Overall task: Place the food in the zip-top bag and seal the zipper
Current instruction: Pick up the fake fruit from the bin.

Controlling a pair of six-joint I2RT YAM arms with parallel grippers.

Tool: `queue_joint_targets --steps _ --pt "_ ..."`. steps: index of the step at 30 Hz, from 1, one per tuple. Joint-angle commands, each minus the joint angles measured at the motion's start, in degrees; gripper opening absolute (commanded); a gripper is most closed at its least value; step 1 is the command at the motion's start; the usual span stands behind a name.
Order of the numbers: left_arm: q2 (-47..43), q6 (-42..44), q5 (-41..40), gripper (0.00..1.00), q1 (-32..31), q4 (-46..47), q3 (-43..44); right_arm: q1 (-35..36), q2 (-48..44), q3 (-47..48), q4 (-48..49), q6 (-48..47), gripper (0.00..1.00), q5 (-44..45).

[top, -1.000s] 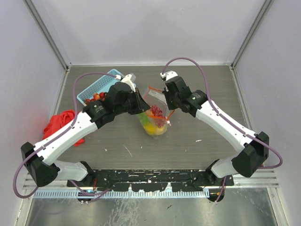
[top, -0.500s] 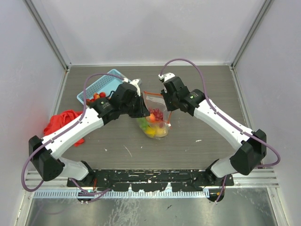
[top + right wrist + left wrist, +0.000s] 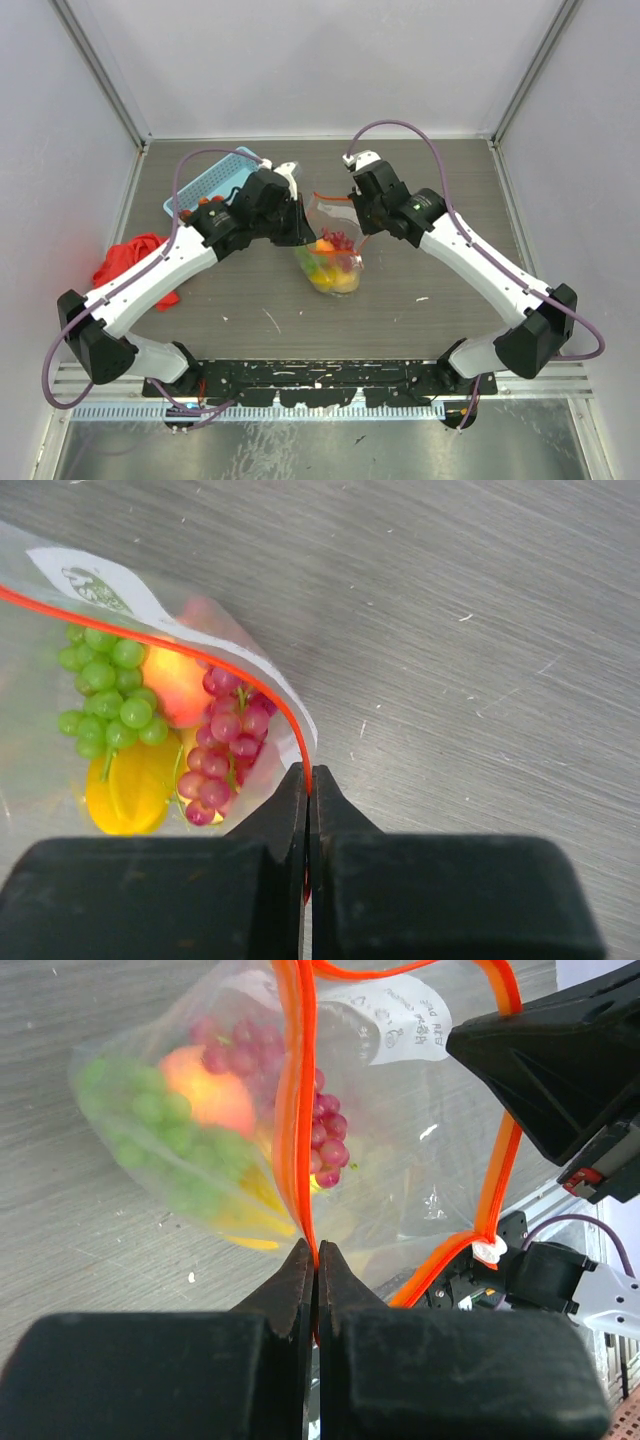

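The zip-top bag [image 3: 336, 214] stands at mid-table between both arms, clear and wrinkly, with a white label [image 3: 400, 1020]. The food [image 3: 331, 266] lies in its bottom: green grapes [image 3: 108, 680], a peach [image 3: 205, 1090], red grapes [image 3: 225, 750] and a yellow lemon [image 3: 130, 792]. My left gripper [image 3: 303, 232] is shut on the zipper [image 3: 295, 1110] at the mouth's left side. The right gripper [image 3: 357, 221] is shut on the same orange strip [image 3: 200, 645] at the right side. Between the two pinches the mouth gapes.
A light-blue mesh basket [image 3: 213, 183] sits at the back left, behind the left arm, with red strawberries [image 3: 205, 204] in it. A red cloth [image 3: 128, 265] lies at the left edge. Grey walls close the table on three sides.
The right gripper opened briefly and shut again on the zipper. The left arm moved slightly toward the front, and the bag's mouth looks about the same as before.
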Motion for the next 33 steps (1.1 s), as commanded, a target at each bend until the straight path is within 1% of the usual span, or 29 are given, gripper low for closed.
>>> queue_joint_targets --steps 1,5,15,25,33 --pt "0.0 4.0 -2.4 0.00 0.5 -2.4 7.7 0.1 -1.6 5.8 -1.2 -1.5 0.00 7.1" --pt "2.0 6.5 -4.3 0.00 0.6 -6.0 11.4 0.1 -2.0 7.4 -1.9 -2.3 0.01 10.1" --pt "6.4 8.0 -3.5 0.00 0.7 -7.9 13.7 -0.5 -2.1 5.6 -1.6 -2.8 0.01 13.7" --pt "5.8 5.6 -2.0 0.08 1.4 -3.3 10.5 -0.6 -3.0 4.1 1.0 -2.3 0.01 11.2" --pt "3.3 3.7 -1.0 0.22 2.5 -0.9 7.7 -0.6 -3.6 2.4 2.9 -1.5 0.00 9.5"
